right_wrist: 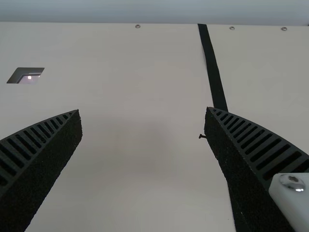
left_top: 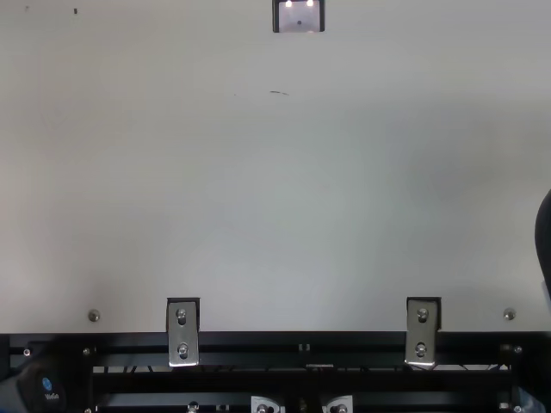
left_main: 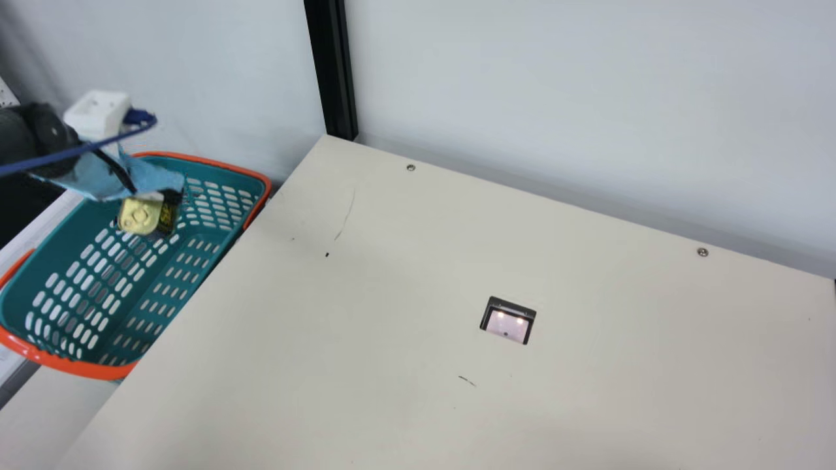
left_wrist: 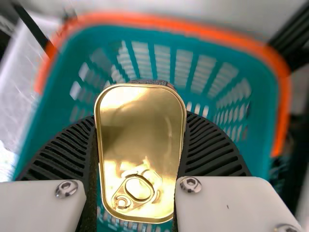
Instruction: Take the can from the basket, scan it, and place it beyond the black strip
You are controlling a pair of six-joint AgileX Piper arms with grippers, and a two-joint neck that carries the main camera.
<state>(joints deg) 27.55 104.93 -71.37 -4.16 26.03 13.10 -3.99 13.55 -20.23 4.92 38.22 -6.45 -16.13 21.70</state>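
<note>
Aloft, left pincer (left_main: pixel 155 196) gripping can (left_main: pixel 140 217), over basket (left_main: pixel 91 370)

black left arm (left_main: pixel 29 134), blue cable (left_main: pixel 39 160), 2 ribbed fingers (left_wrist: pixel 58 154), silver screws (left_wrist: pixel 66 189).

Soft, even brightness, broken by a few sharp glints.
Diffuse light covers the table (left_main: pixel 392 261), with faint, broad shading in the top view and a dim patch in the right wrist view. Two small lights glare inside the scanner (left_main: pixel 505 326). In the left wrist view, hot highlights gleam on the can (left_wrist: pixel 140 145), crisp against the out-of-focus basket (left_wrist: pixel 159 21). In the main view, the blue cable (left_main: pixel 72 153) is blurred.
</note>
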